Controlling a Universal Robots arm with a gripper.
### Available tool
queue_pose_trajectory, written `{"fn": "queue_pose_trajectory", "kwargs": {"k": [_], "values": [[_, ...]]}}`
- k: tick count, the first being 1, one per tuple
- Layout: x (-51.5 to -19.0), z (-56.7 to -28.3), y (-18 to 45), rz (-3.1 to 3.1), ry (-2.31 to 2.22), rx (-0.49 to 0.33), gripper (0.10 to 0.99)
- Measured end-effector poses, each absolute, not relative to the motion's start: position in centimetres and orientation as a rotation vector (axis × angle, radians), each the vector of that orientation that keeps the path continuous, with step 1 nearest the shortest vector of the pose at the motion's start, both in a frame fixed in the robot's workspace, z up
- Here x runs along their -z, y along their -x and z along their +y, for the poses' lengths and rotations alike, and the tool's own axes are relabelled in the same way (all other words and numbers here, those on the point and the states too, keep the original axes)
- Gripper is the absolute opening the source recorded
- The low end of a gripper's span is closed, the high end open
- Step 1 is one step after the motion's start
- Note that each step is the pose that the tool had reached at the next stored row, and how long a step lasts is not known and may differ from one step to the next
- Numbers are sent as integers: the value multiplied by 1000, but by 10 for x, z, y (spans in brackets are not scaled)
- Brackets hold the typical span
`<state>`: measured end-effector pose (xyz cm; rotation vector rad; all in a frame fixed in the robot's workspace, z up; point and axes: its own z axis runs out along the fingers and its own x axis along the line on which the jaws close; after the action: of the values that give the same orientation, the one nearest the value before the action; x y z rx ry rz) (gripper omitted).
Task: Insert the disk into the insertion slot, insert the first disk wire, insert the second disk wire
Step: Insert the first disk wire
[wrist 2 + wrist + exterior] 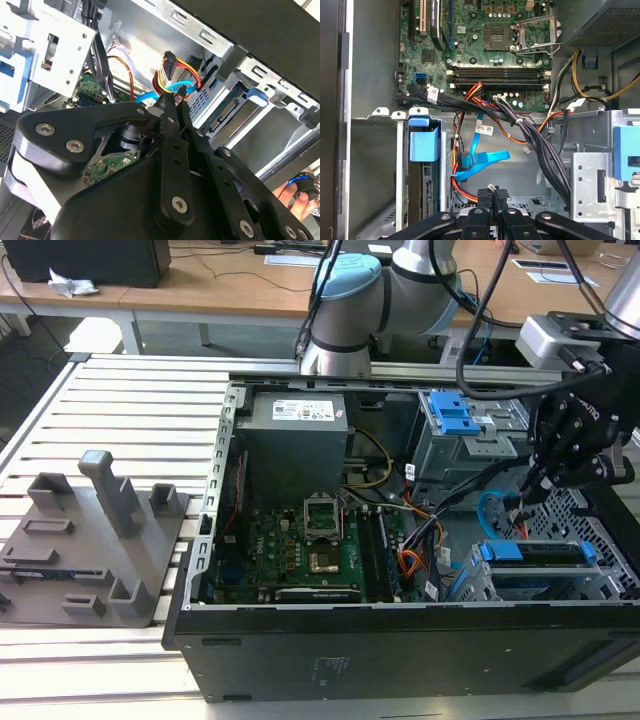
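The disk (530, 553), in its blue carrier (424, 142), sits inside the insertion slot (612, 585), a silver cage at the case's front right in the exterior view. Its rear connector edge (227, 111) faces the open case. My gripper (542, 480) hangs above and behind the cage, its fingers (485, 196) nearly closed, most likely with something small held between them. Just beyond the fingertips (171, 102) a loose blue flat wire (487, 157) curls. A black plug on red, yellow and orange wires (170, 65) hangs near it. Neither wire touches the disk.
A thick black cable bundle (540, 145) crosses from the motherboard (300, 540) towards the upper grey bay with a blue latch (455, 415). The power supply (295, 440) sits at the back. A grey fixture (95, 540) stands on the slatted table. A person's hand (295, 192) is outside the case.
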<state>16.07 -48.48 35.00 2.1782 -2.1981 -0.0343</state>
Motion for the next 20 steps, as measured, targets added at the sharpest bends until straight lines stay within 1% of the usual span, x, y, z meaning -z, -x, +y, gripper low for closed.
{"fn": "queue_pose_trajectory", "kwargs": {"k": [5, 20], "values": [[-350, -502, -161, -2198, -2178, 34, 161], [-350, -529, -161, -2198, -2178, 34, 161]]}}
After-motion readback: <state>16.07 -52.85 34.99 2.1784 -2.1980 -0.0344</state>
